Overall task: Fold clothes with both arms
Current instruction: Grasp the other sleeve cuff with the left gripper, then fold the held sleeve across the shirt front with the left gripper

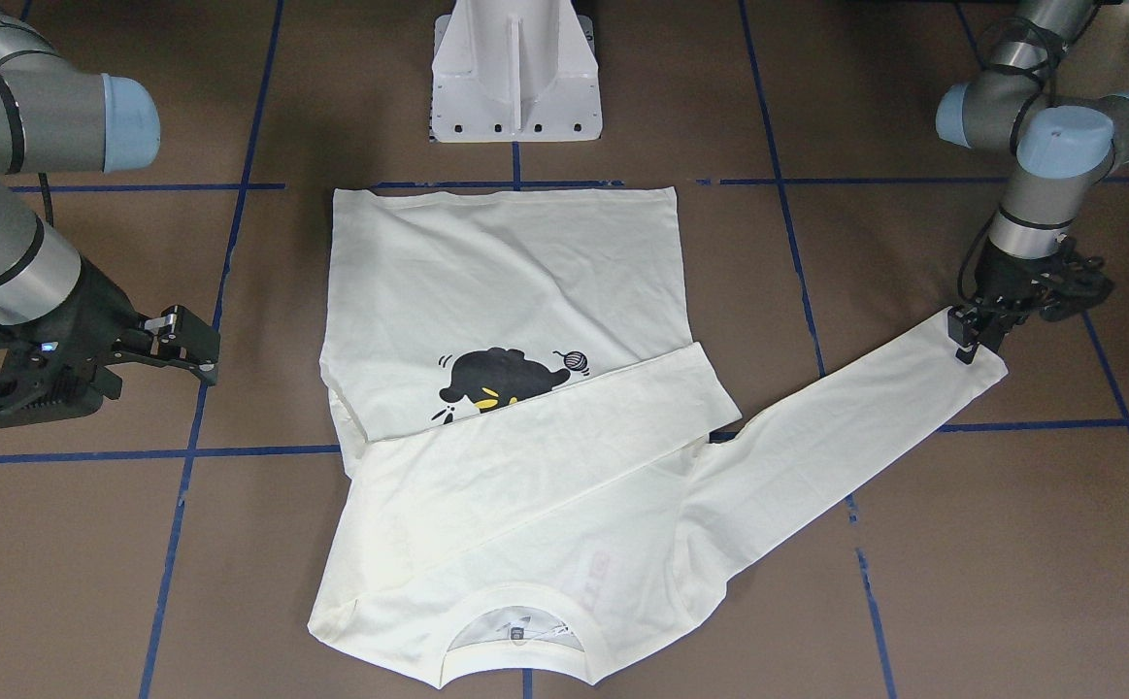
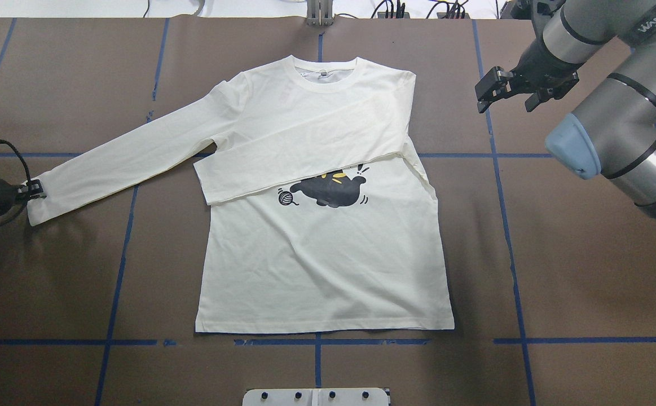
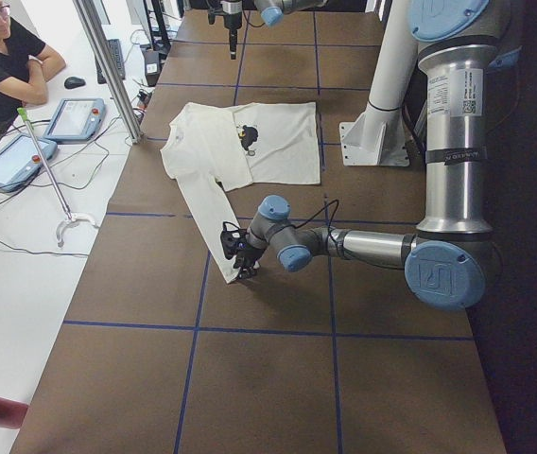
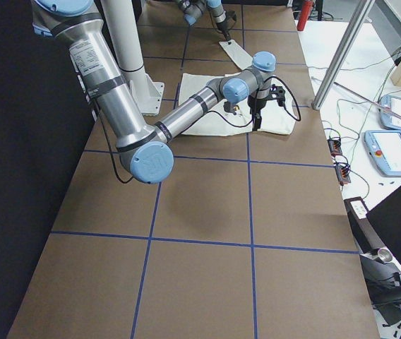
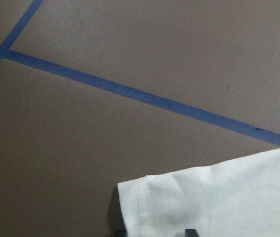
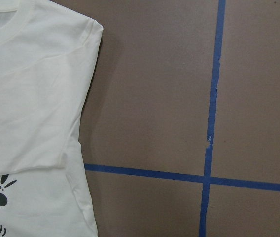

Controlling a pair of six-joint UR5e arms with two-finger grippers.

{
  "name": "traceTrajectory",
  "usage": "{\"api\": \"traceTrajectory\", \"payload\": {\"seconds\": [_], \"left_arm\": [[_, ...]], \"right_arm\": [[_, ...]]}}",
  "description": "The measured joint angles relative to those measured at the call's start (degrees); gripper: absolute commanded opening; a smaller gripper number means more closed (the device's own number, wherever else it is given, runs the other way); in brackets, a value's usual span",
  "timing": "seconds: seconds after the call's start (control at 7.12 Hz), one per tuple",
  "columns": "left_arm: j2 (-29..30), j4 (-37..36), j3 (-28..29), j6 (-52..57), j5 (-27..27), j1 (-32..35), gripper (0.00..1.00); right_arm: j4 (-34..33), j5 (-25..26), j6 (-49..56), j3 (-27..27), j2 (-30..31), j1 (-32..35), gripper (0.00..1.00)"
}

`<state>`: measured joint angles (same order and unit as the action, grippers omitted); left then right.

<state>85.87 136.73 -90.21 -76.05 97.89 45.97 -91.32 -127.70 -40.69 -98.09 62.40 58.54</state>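
Observation:
A cream long-sleeve shirt (image 2: 328, 265) with a black cartoon print (image 2: 330, 189) lies flat on the brown table. One sleeve (image 2: 305, 163) is folded across the chest. The other sleeve (image 2: 130, 152) stretches out toward my left side. My left gripper (image 2: 34, 189) is low at that sleeve's cuff (image 5: 179, 207); in the left wrist view its two fingertips stand apart with the flat cuff between them. It also shows in the front view (image 1: 970, 338). My right gripper (image 2: 488, 93) is open and empty, above the table beside the shirt's shoulder (image 6: 31, 98).
The white pedestal base (image 1: 515, 78) stands at the table's robot side, behind the shirt's hem. Blue tape lines (image 2: 119, 265) grid the table. An operator (image 3: 4, 57) sits beyond the table's far edge, with tablets (image 3: 75, 118) beside him.

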Motion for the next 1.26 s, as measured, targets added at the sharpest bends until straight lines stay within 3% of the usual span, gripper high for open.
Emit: {"api": "traceTrajectory", "payload": {"seconds": [0.42, 0.7, 0.98, 1.26], "left_arm": [[0.0, -0.5, -1.3, 0.0, 0.2, 0.0, 0.0], [-0.1, -5.0, -6.8, 0.5, 2.2, 0.1, 0.0], [2.8, -16.8, -15.2, 4.5, 3.4, 1.1, 0.0], [14.9, -30.9, -18.1, 9.2, 4.8, 3.9, 0.0]], "right_arm": [[0.0, 0.0, 0.1, 0.0, 0.1, 0.0, 1.0], [0.0, 0.0, 0.4, 0.0, 0.6, 0.1, 1.0], [1.0, 0.0, 0.6, -0.2, 3.1, 0.5, 1.0], [6.5, -0.3, 0.6, -0.5, 9.0, 1.6, 1.0]]}}
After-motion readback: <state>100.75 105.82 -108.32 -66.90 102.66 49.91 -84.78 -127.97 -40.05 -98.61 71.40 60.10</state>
